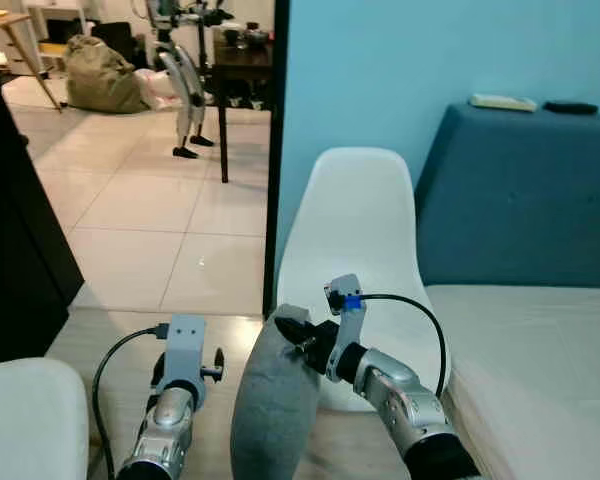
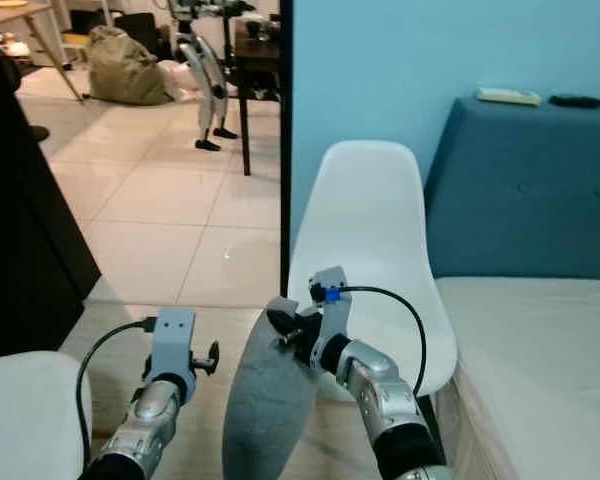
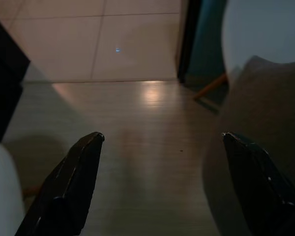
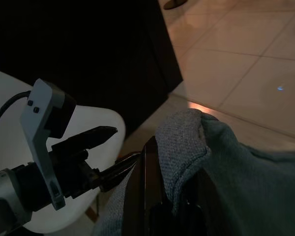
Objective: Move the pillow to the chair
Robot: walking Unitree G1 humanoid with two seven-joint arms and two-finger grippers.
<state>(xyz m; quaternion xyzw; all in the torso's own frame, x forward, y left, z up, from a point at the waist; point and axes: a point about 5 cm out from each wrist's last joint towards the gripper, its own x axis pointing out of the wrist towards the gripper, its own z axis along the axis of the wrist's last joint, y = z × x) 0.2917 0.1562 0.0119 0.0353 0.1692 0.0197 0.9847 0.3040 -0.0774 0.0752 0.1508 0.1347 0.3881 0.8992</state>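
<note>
A light-blue wall (image 1: 380,70) backs a dark-blue sofa (image 1: 520,200); cream floor tiles (image 1: 150,210) run towards a beanbag (image 1: 100,75).

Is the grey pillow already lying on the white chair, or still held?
Still held: the right claw pinches the grey fabric pillow's top corner, hanging upright before the white plastic chair.

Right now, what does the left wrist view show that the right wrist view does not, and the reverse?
Left wrist view: the left hand's two fingers spread wide over wood floor, and the chair beyond. Right wrist view: the right hand shut on the pillow's edge, the left hand seen from the side, and a second white seat behind it. Both: the grey pillow and the tiled floor.
</note>
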